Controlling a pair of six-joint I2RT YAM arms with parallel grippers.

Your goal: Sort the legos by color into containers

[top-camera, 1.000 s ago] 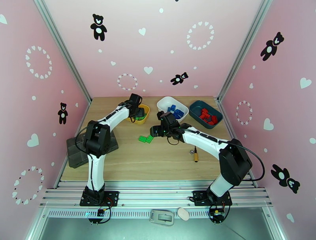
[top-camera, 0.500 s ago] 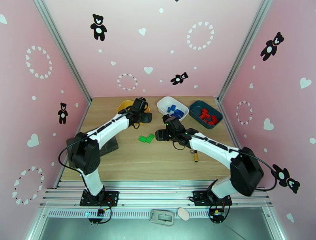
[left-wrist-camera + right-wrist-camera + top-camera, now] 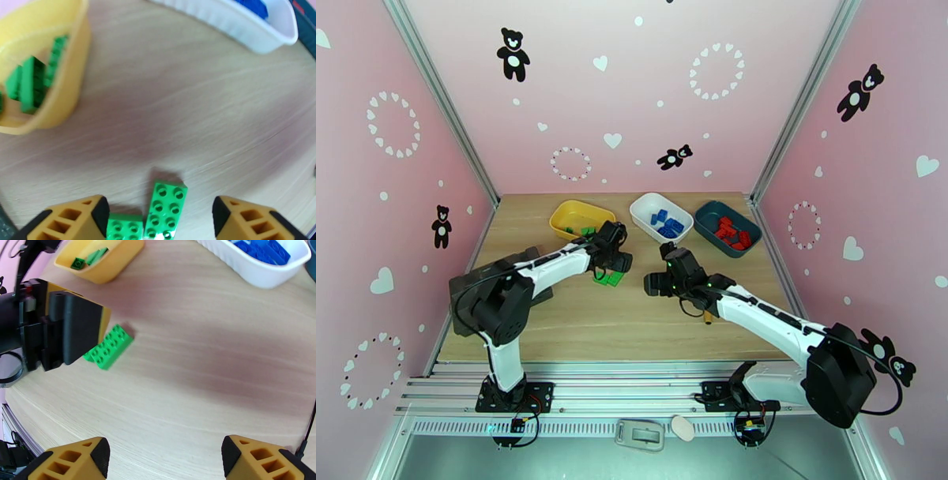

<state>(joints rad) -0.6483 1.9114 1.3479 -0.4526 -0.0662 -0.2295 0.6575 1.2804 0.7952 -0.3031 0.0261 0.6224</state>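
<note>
Two green legos (image 3: 166,211) are lying side by side on the bench (image 3: 177,118), near the yellow bin (image 3: 67,98). Light, rigid and slick, they are likely calling for a pinch across flat long sides. The left arm's jaws are hanging apart on either side of them, and the right arm's jaws are gaping empty nearby.

White links (image 3: 557,268), black joints (image 3: 499,304), yellow-black fingers (image 3: 71,221).

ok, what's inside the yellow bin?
Green legos, bunched at the near side of the yellow bin. Bricks overlap, so the exact count and anything beneath them are hidden.
</note>
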